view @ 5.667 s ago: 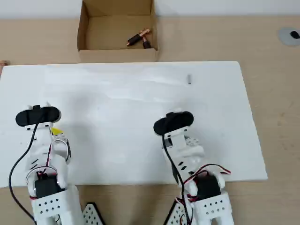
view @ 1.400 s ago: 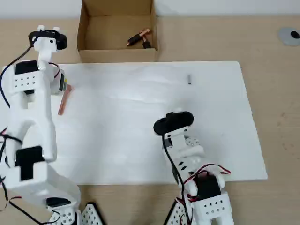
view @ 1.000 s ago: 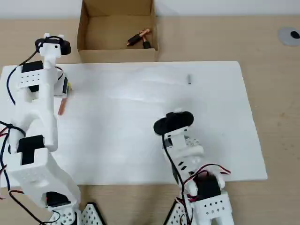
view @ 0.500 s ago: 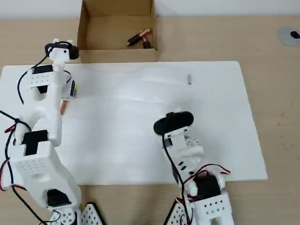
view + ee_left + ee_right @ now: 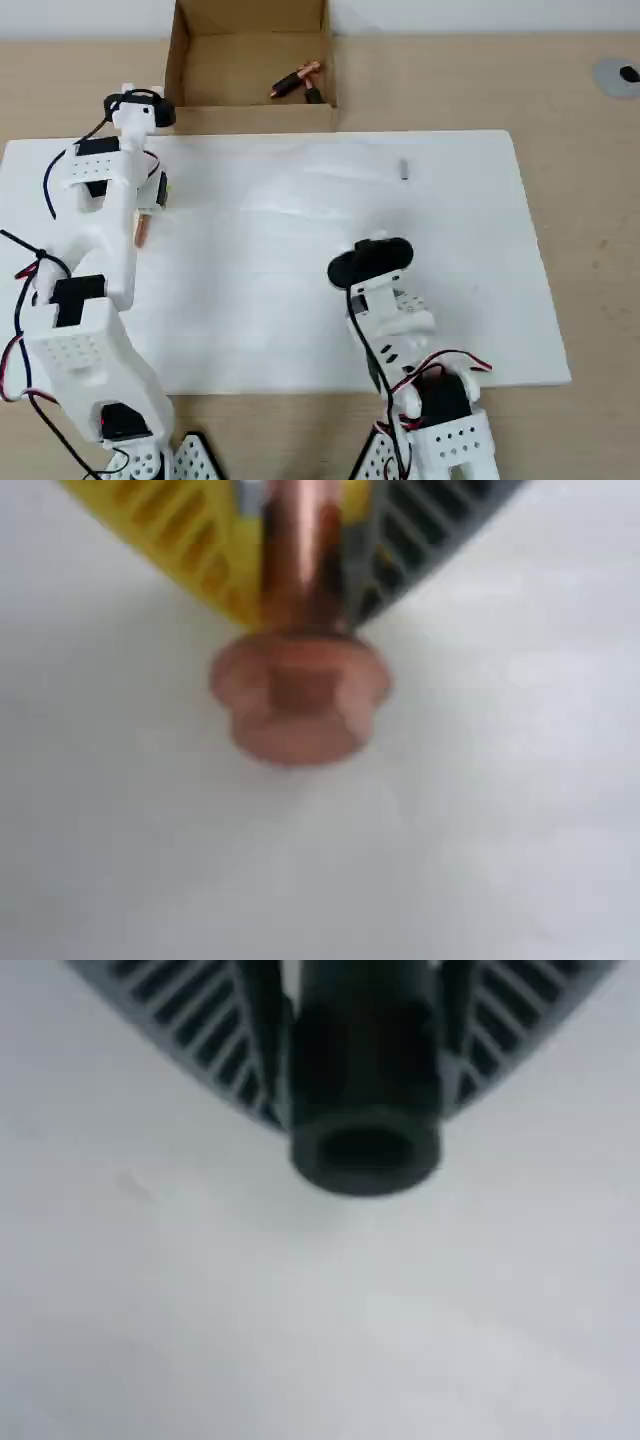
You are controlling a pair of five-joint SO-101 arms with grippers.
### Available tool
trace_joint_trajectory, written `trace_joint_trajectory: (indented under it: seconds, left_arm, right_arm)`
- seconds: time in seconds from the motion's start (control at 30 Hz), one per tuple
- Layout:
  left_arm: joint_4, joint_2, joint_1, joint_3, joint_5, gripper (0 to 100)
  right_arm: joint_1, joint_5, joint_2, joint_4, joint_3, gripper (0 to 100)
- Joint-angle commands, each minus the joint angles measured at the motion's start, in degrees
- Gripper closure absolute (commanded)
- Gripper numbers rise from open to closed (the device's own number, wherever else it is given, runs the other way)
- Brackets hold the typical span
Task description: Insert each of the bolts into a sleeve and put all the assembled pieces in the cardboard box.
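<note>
Item one: the left gripper [image 5: 300,585], which we found pinching a copper bolt [image 5: 298,695] by its shank between a yellow finger [image 5: 190,550] and a dark finger [image 5: 420,540]. The hexagonal flanged head hung free beyond the fingertips, close above the white sheet [image 5: 300,290]. In the high view this arm stood at the left of the frame, and the bolt showed just beside its wrist, near the sheet's upper left corner and angled down toward the sheet. Item two: the right gripper [image 5: 365,1070], which we recorded clamped on a black sleeve [image 5: 365,1145]. Ribbed dark fingers [image 5: 180,1030] pressed both its sides, and its open round mouth pointed away from the wrist, over the sheet. The right arm [image 5: 390,320] sat at lower centre of the high view, well apart from the left one. Item three: the box [image 5: 178,75], at top centre of the high view, just beyond the sheet's far edge. It held assembled pieces [image 5: 298,80], copper and black, lying together in its right-hand part; we could not tell their exact number. Item four: a small dark piece [image 5: 404,170] on the upper right part of the sheet, too small for us to identify. Item five: a wooden table [image 5: 590,220] under everything, with a grey disc [image 5: 615,75] at its upper right edge.
</note>
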Motion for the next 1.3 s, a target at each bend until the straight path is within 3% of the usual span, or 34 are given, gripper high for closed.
trace_joint_trajectory:
  seconds: [0.0,0.2,0.43,0.7,0.9,1.13,1.27]
  left_arm:
    - [3.4,-5.7,-0.4,-2.7,3.7,99]
    - [9.8,-28.3,1.5,-3.0,7.8,99]
    - [23.9,-64.3,12.7,-3.7,12.3,99]
    - [24.6,-93.1,13.0,11.5,16.5,99]
    - [24.6,-106.4,13.0,24.3,18.9,99]
    - [24.5,-111.6,13.0,32.4,19.7,99]
    - [18.0,-112.0,13.0,36.8,19.5,99]
  right_arm:
    - [0.0,-0.3,-6.7,0.2,-0.4,98.8]
    - [0.0,-0.3,-6.7,0.2,-0.4,98.8]
    - [0.0,-0.3,-6.7,0.2,-0.4,98.8]
    - [0.0,-0.3,-6.7,0.2,-0.4,98.8]
    - [0.0,-0.3,-6.7,0.2,-0.4,98.8]
    - [0.0,-0.4,-6.7,0.2,-0.5,98.8]
    - [-0.2,-0.3,-6.7,0.2,-0.5,98.8]
